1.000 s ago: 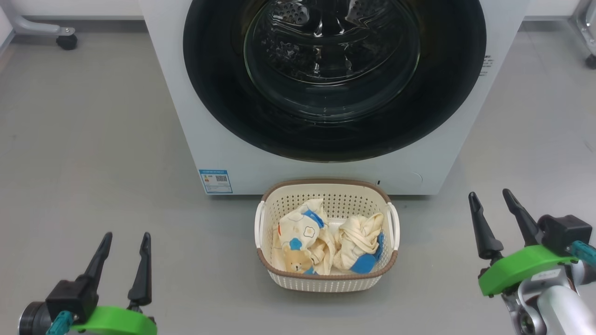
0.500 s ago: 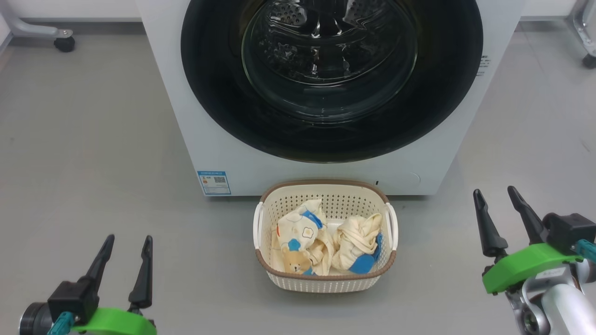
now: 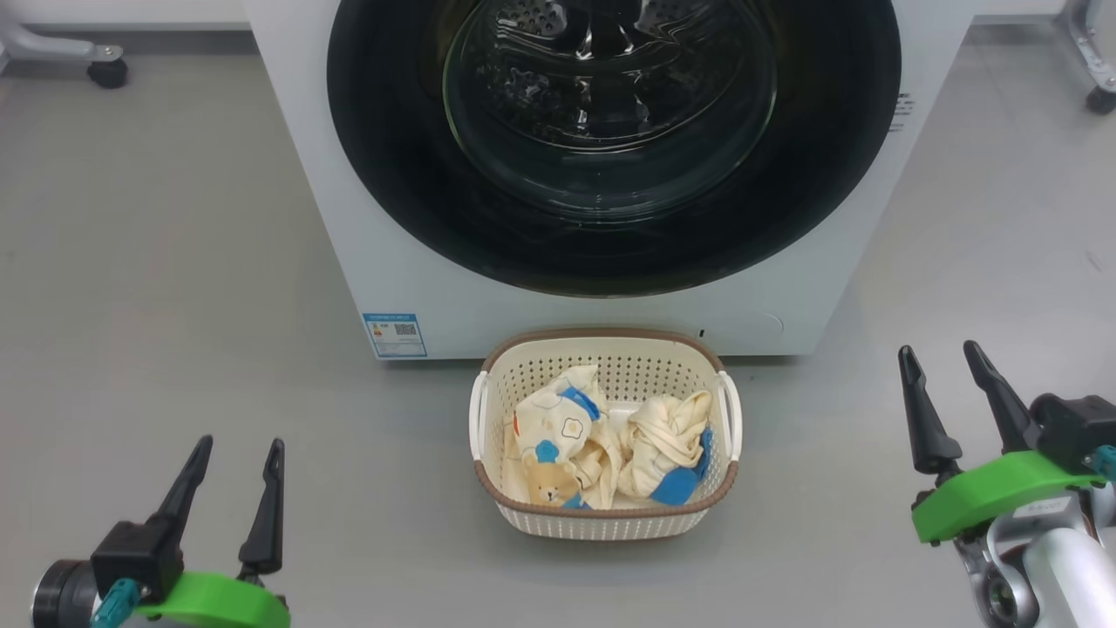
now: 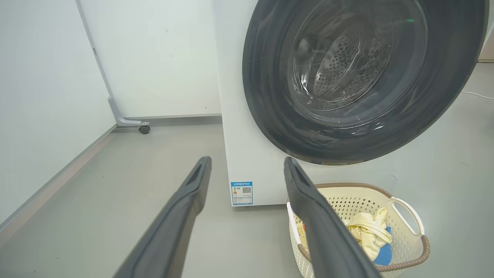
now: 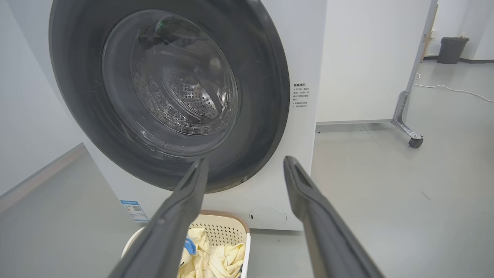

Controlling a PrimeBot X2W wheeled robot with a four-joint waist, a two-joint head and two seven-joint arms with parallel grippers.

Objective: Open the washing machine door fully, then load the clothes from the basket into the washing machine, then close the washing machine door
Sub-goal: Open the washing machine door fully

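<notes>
Right, on the head camera I have the washing machine [image 3: 331,227] straight ahead, its white body standing on the grey floor [image 3: 157,262]. The washing machine door [image 3: 392,192] is closed flat against the front, and through its glass porthole I make out the perforated drum [image 4: 339,61]. A blue energy label [image 3: 394,335] sits at the lower left corner of the front.

The basket [image 3: 602,523] stands on the floor just in front of the machine, below the door and near its middle. The clothes [image 3: 667,440] lie bunched inside it, cream-yellow with blue patches. The bear-printed piece [image 3: 545,488] is on the left and a twisted bundle on the right.

My left gripper [image 3: 240,443] hangs low at the left, well apart from the basket, with its two dark fingers spread wide and nothing between them. My right gripper [image 3: 940,349] sits at the right, a little further up the picture, equally wide and equally empty, also well clear of the basket. In the left wrist view the basket shows past the right-hand finger. In the right wrist view it lies at the bottom edge, partly behind the left-hand finger.
</notes>
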